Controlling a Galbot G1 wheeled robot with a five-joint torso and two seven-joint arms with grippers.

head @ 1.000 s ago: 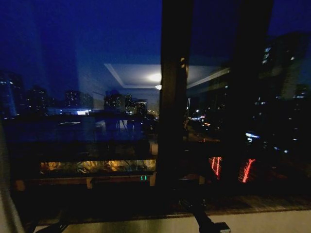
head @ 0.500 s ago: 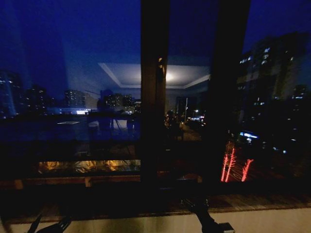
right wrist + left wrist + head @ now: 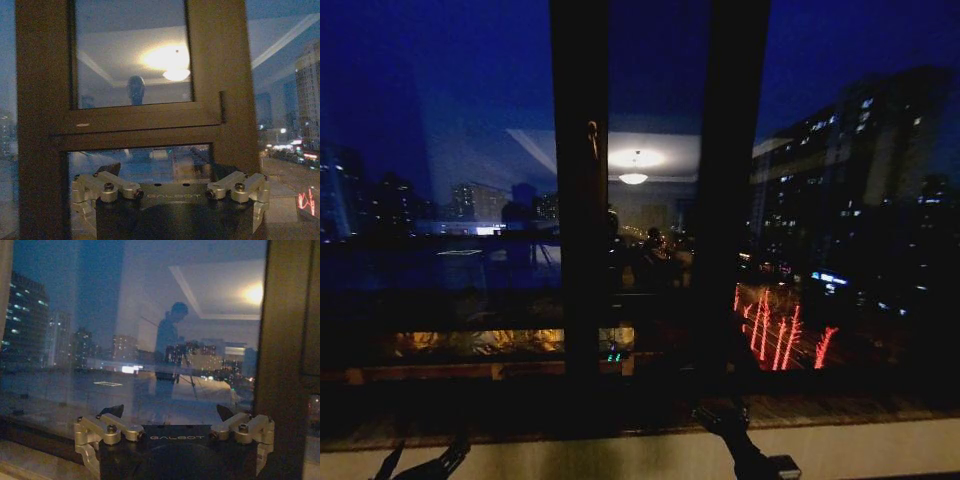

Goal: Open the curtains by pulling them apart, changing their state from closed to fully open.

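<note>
Night beyond a large glass window pane [image 3: 450, 150]: deep blue sky, lit tower blocks [image 3: 820, 170] far past both claws, and red neon streaks [image 3: 770, 335] low down, above and slightly to the right of the right gripper [image 3: 722, 418]. Reflected in the glass, a room's white ceiling with a round glowing ceiling lamp [image 3: 633, 178], high above the gap between the two claws. Two dark brown upright window frame posts [image 3: 580, 200], rising straight ahead, between the grippers and a little above them. Below, a pale cream window sill [image 3: 620, 455] running across just behind both claws, with a darker ledge beyond it.

Low at the head view's left, the left gripper [image 3: 420, 462], dark fingers spread apart and clamped on nothing; from its own wrist camera [image 3: 168, 412], both black tips well apart, facing bare glass, with a brown post off to one side. Low at the right, the right gripper on its black arm, close to the sill; from its wrist camera [image 3: 162, 170], fingers likewise parted and empty, pointed squarely at the brown framed casement [image 3: 145, 120] just ahead.

Well off to the side of the left claw's fingers, a narrow pale cream strip [image 3: 4, 280] at the glass's edge; cannot tell whether curtain fabric.
</note>
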